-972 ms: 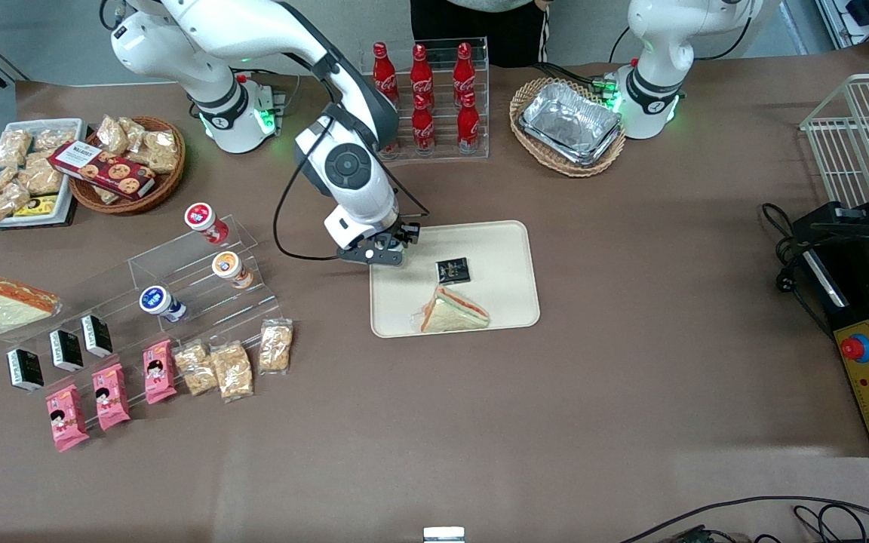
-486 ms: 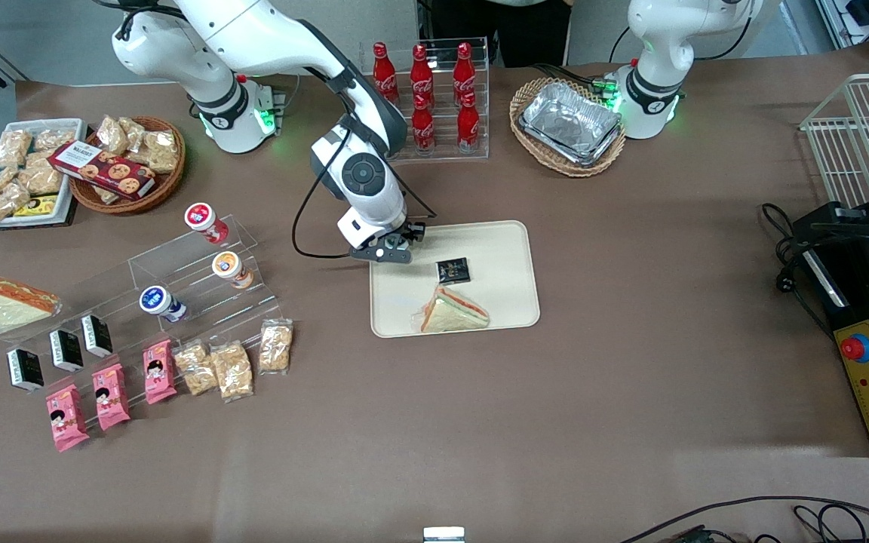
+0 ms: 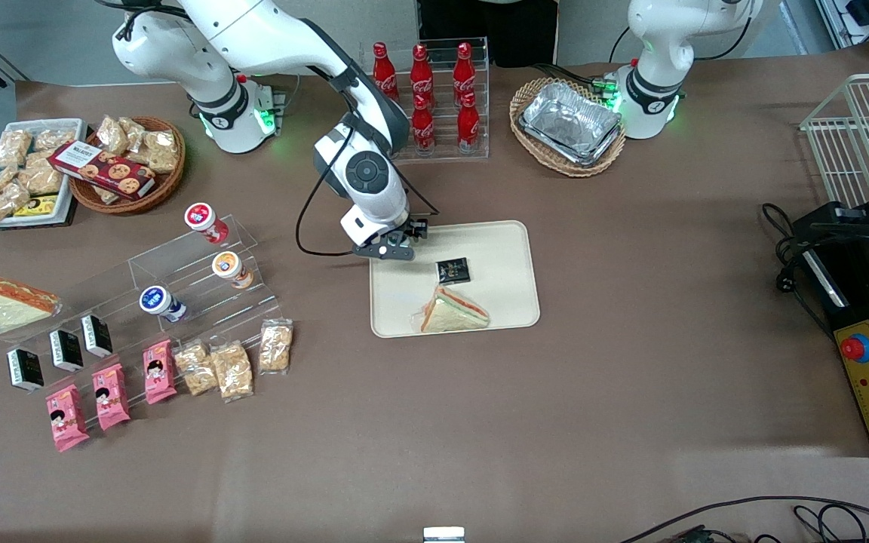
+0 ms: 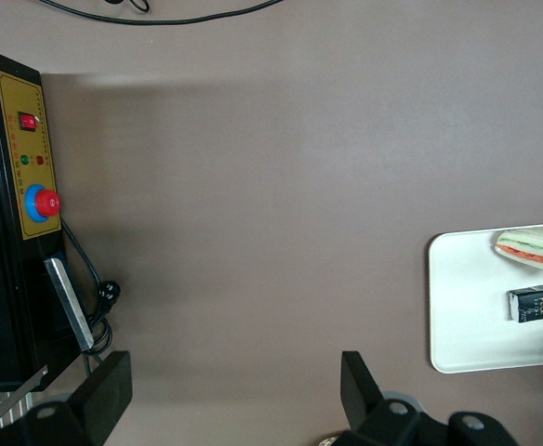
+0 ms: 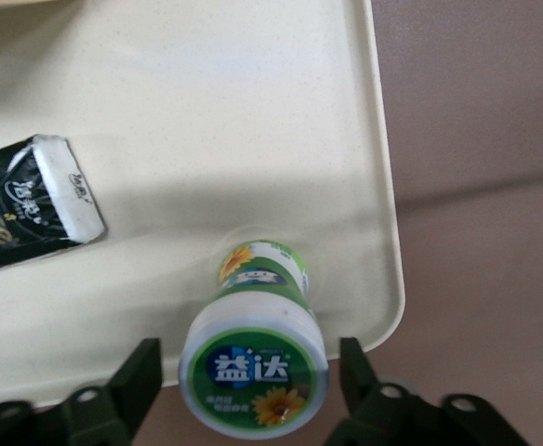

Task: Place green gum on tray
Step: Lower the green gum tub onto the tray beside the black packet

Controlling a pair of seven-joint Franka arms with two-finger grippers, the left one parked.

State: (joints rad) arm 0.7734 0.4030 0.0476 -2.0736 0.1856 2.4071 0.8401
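The green gum (image 5: 253, 358), with a green-and-white lid and a yellowish-green label, stands upright on the beige tray (image 5: 253, 139) close to one rounded corner. My right gripper (image 5: 251, 381) is above it with its fingers (image 5: 146, 376) open on either side of the lid, a gap showing on both sides. In the front view the gripper (image 3: 395, 249) hangs over the tray (image 3: 495, 256) at the corner nearest the working arm's base, and it hides the gum there.
A black packet (image 3: 452, 270) and a wrapped sandwich (image 3: 453, 311) lie on the tray. Red cola bottles (image 3: 423, 98) stand in a clear rack farther from the camera. A clear stepped stand holds red-lidded (image 3: 201, 219), orange-lidded (image 3: 228, 265) and blue-lidded (image 3: 155, 300) canisters toward the working arm's end.
The right arm and gripper have come a little lower over the tray's corner. Everything else is unchanged.
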